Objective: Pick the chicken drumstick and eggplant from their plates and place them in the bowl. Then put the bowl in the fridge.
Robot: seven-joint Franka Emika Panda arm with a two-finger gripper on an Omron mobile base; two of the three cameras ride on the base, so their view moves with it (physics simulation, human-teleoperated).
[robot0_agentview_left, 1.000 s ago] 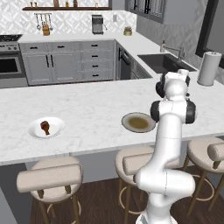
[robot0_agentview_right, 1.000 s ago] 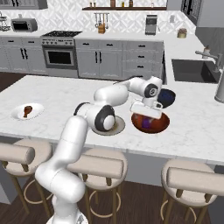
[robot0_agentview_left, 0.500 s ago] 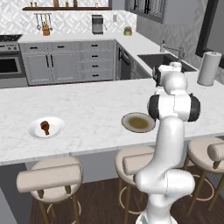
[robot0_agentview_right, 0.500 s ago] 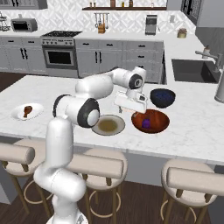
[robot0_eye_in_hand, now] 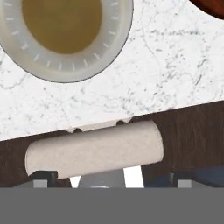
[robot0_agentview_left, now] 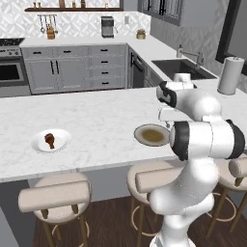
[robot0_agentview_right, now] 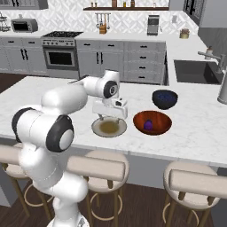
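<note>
Gripper [robot0_agentview_right: 107, 116] released, empty, above tan plate [robot0_agentview_right: 109, 127]; drumstick [robot0_agentview_left: 49, 140] sits far left of frame, long reach risks clipping bowl [robot0_agentview_right: 152, 123].

Two plates [robot0_agentview_left: 50, 141] [robot0_agentview_right: 109, 127], two bowls [robot0_agentview_right: 152, 123] [robot0_agentview_right: 165, 99], one drumstick [robot0_agentview_left: 49, 140], one eggplant [robot0_agentview_right: 148, 125], three stools [robot0_agentview_left: 54, 195] [robot0_agentview_right: 94, 168] [robot0_agentview_right: 198, 182].

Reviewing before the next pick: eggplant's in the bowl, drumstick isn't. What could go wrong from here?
1. The chicken drumstick lies on the white plate far along the counter from the open gripper, so a long reach may strain the arm.
2. The navy bowl sits close behind the bowl holding the eggplant; a return swing might clip it.
3. The empty tan plate could get nudged.
</note>
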